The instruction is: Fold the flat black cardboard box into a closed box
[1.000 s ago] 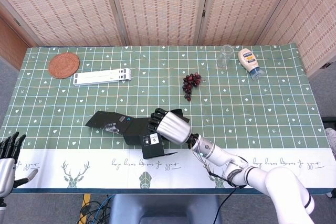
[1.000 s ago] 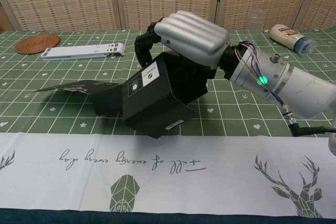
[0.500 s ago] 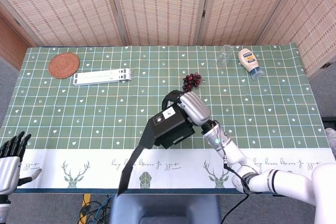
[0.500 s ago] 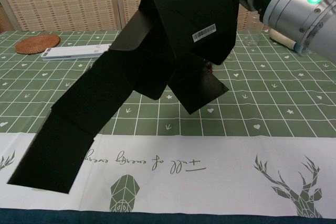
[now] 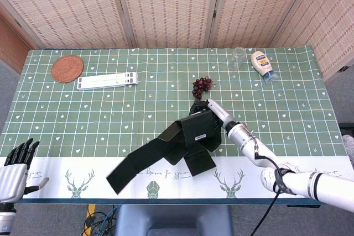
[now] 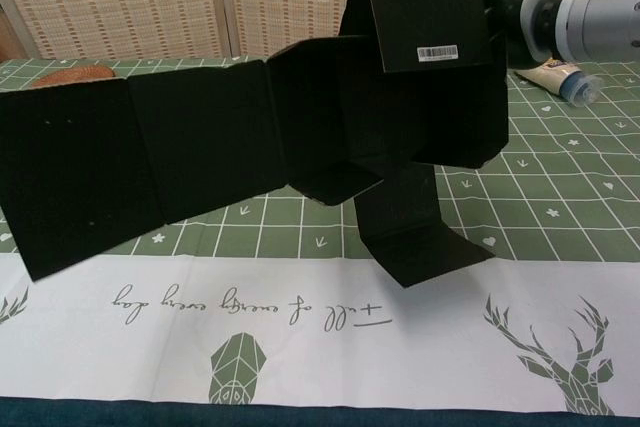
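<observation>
Black cardboard box [image 5: 193, 136], lifted off the table since a second ago, now hangs unfolded from the right hand [image 5: 213, 110] (fingers clamping it); folding remains.

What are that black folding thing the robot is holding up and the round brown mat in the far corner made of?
The black box looks like thin matte cardboard: flat panels bend along straight creases, and a white barcode sticker sits on one face. The round mat looks like woven rattan or straw, reddish brown with a ringed texture, though it is too small to be sure.

Matt black cardboard box [image 5: 182, 146] — smooth
</observation>
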Robot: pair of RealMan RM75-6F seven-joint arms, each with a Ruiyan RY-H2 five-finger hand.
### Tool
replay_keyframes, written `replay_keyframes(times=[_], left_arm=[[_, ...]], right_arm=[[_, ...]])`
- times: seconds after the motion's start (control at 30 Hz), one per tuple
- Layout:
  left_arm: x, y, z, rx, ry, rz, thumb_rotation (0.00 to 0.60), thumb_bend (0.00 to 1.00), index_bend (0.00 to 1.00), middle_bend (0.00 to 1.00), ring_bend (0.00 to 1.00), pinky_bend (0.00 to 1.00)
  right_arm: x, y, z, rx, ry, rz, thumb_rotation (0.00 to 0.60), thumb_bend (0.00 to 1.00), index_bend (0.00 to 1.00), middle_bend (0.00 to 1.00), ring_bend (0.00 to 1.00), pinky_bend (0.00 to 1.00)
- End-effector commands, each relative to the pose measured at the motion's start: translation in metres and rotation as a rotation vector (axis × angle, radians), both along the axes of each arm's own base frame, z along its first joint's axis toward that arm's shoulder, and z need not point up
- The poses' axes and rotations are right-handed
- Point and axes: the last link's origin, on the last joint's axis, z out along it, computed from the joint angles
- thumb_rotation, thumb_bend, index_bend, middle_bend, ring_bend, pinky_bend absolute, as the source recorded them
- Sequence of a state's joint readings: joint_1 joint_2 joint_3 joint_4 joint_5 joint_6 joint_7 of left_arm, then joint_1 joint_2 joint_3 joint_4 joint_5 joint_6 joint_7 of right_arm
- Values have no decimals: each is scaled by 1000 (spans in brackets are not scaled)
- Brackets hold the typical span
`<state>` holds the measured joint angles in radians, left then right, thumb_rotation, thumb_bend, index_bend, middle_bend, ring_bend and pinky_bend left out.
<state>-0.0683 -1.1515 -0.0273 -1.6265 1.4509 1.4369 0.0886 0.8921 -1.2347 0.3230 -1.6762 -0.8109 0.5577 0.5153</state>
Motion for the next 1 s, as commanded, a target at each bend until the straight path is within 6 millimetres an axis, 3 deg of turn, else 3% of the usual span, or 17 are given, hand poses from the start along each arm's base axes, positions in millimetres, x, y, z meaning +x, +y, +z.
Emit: replay_keyframes(times=[0.03,0.4,0.5,0.6,0.8,0.93,1.0], left_arm=[[0,0,-1,-4,-3,1,600,141,0,0,0,82],[0,-1,-1,-11,-9,3,600,140,0,0,0,82],[0,-2,0,-8,-11,7,600,140,0,0,0,82],[0,-3,1,-8,-11,9,600,140,0,0,0,82],[1,-4,1,-9,-15,10,600,140,0,0,0,82],[0,-5,1,-10,-16,16,600,140,0,0,0,82],[0,-5,1,-14,-15,17,600,140,0,0,0,83]], right_arm=[[3,-5,1,110,-45,-100,600,619,511,448,399,539],[2,-17,-41,184,-33,-136,600,619,478,427,388,539],[5,-17,-51,209,-31,-132,600,619,423,403,375,538],[10,-18,-55,221,-43,-121,600,587,297,336,315,471],[13,-19,-60,237,-36,-82,600,406,20,167,156,277],[11,-15,-59,239,-40,-66,600,311,0,21,55,193],[9,-13,-58,228,-52,-66,600,295,0,0,36,178]])
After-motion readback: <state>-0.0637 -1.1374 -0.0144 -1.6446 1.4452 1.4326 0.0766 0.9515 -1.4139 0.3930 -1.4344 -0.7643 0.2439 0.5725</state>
